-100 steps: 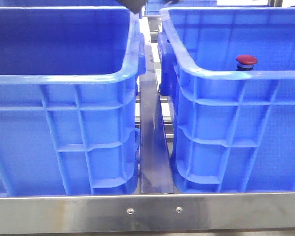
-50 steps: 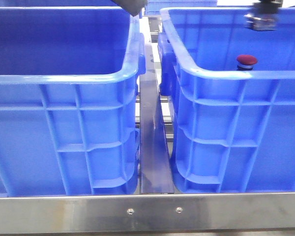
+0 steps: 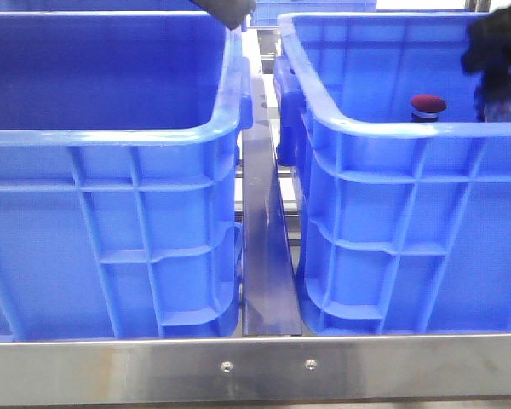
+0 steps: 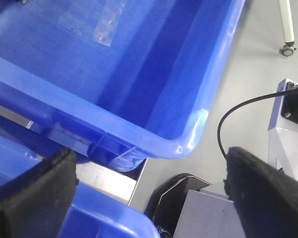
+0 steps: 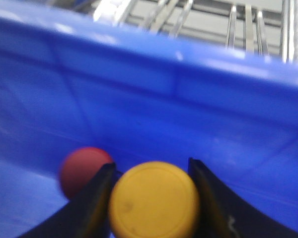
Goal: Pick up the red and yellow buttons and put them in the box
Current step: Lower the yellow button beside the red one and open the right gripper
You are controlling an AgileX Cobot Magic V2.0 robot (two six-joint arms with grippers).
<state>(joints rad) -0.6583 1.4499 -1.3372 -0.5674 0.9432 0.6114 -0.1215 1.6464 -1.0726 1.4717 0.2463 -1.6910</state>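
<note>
Right gripper (image 5: 151, 198) clamped on yellow button (image 5: 154, 201) inside right box (image 3: 392, 247); red button (image 5: 82, 168) just beside. Left gripper (image 4: 149, 193) spread apart.

Blue box (image 3: 392, 230) w/ dark-red button (image 3: 427, 104), yellow button (image 5: 154, 201), black fingers (image 5: 92, 203).

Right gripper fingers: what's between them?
The yellow button sits between the right gripper's fingers, shown in the right wrist view; the red button lies just beside them.

Right gripper (image 5: 151, 198) clamped around a load, left gripper (image 4: 149, 193) spread wide
</note>
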